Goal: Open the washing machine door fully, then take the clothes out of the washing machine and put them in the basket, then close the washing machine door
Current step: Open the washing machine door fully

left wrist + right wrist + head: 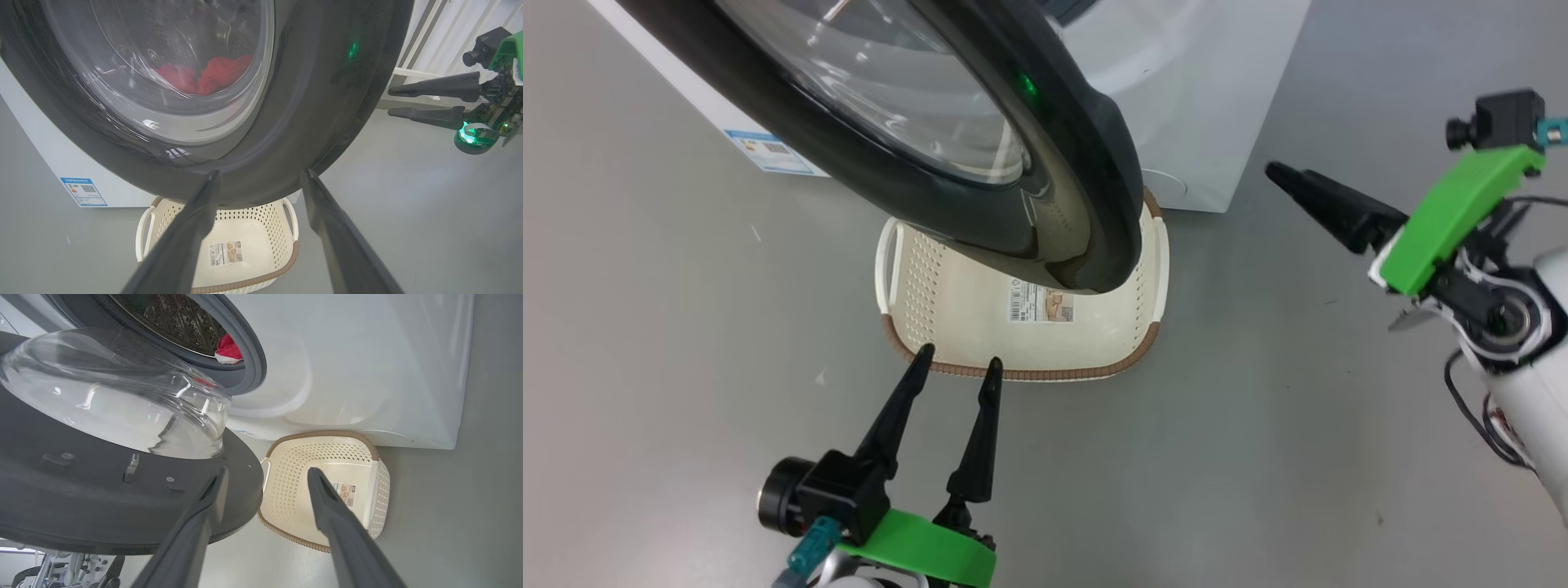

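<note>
1. L wrist view: red clothes [204, 75] in drum [171, 318], thru washing machine door [327, 102] glass.
2. R wrist view: door ajar – clear bowl bulging; basket [294, 477] on floor [1258, 425] beneath.
3. L gripper [960, 356], R gripper [268, 471] – jaws apart, empty.

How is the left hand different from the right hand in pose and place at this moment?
The left hand is near the brown rim of the basket, fingers pointing toward the washing machine; the right hand is off to the right, fingers pointing sideways toward the washing machine door. In the head view the left hand's fingers stand apart; the right hand's overlap. Both are open and hold nothing.
</note>
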Robot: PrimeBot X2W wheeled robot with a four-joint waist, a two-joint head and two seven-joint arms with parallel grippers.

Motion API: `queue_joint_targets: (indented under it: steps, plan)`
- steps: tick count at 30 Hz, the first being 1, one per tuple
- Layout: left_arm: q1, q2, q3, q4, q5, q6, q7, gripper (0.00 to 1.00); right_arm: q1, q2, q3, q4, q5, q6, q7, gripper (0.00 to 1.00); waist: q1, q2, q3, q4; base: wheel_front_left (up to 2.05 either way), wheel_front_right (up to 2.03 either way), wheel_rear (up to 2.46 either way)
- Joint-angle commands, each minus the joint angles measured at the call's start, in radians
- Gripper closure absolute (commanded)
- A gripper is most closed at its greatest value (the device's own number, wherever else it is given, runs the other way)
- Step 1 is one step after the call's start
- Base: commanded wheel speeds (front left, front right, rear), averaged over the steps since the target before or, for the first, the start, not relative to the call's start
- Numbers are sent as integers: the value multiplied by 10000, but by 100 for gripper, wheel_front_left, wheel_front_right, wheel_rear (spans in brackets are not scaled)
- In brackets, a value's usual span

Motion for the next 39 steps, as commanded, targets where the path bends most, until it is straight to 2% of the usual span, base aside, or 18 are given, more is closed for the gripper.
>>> queue_joint_targets:
  steps: [1, 6, 16, 21, 25, 28, 39]
  plan:
    - [-88, 112, 386, -184, 85, -73, -120, 0, 426, -250, 202, -395, -308, 67, -464, 0, 0, 0, -18, -58, 0, 0, 0]
    - [-30, 112, 553, -150, 108, -81, -120, 0, 1121, -695, 661, -757, -830, 67, -1806, 0, 0, 0, -68, -160, 0, 0, 0]
    - [78, 112, 803, -57, 168, -86, -120, 0, 1820, -1596, 2312, -868, -2376, 67, -4620, 0, 0, 0, -238, -281, 0, 0, 0]
    - [167, 112, 871, -57, 186, -81, -120, 0, 2037, -1679, 2732, -638, -2670, 67, -5969, 0, 0, 0, -320, -309, 0, 0, 0]
    - [209, 112, 903, -72, 187, -77, -120, 0, 2178, -1685, 2816, -490, -3132, 67, -6408, 0, 0, 0, -342, -325, 0, 0, 0]
    - [238, 112, 946, -82, 189, -77, -120, 0, 2354, -1569, 2436, -378, -3886, 67, -6522, 0, 0, 0, -342, -351, 0, 0, 0]
    - [286, 112, 984, -49, 219, -93, -120, 0, 4218, -98, -1133, -1140, -7217, 67, -6534, 0, 0, 0, -391, -365, 0, 0, 0]
